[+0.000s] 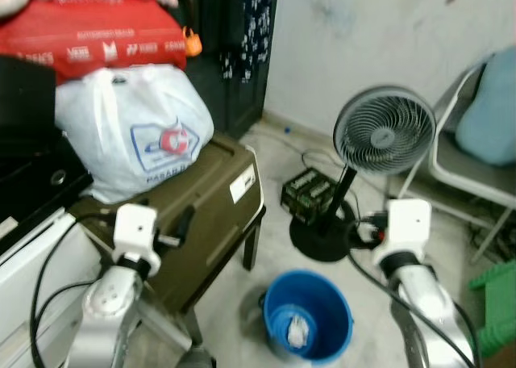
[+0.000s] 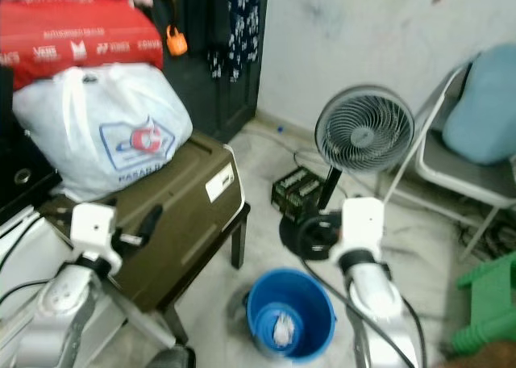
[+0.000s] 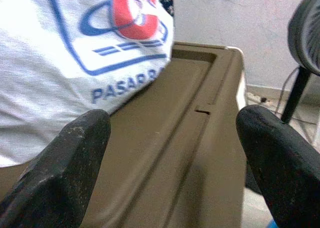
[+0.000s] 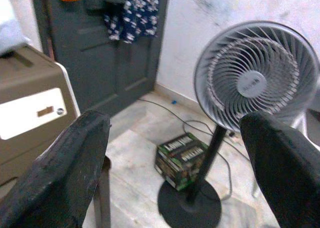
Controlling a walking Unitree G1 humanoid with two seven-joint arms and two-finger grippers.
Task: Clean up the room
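Observation:
A blue bucket (image 1: 322, 299) stands on the floor between my two arms, with a crumpled white wad (image 1: 297, 330) inside it. A dark green box (image 1: 307, 193) lies on the floor by the foot of a grey standing fan (image 1: 384, 130). My left gripper (image 3: 172, 118) is open over the olive-brown case (image 3: 190, 138), close to a white plastic bag (image 1: 137, 126) resting on it. My right gripper (image 4: 175, 119) is open in the air, pointing toward the fan (image 4: 257, 78) and the green box (image 4: 181, 158). Nothing is held between either pair of fingers.
The olive case (image 1: 211, 197) sits on a dark stool at the left, with a red bag (image 1: 89, 37) stacked behind the white one. A dark door (image 1: 234, 53) is at the back. A chair with a blue cushion (image 1: 488, 110) and a green stool (image 1: 496, 303) stand at the right.

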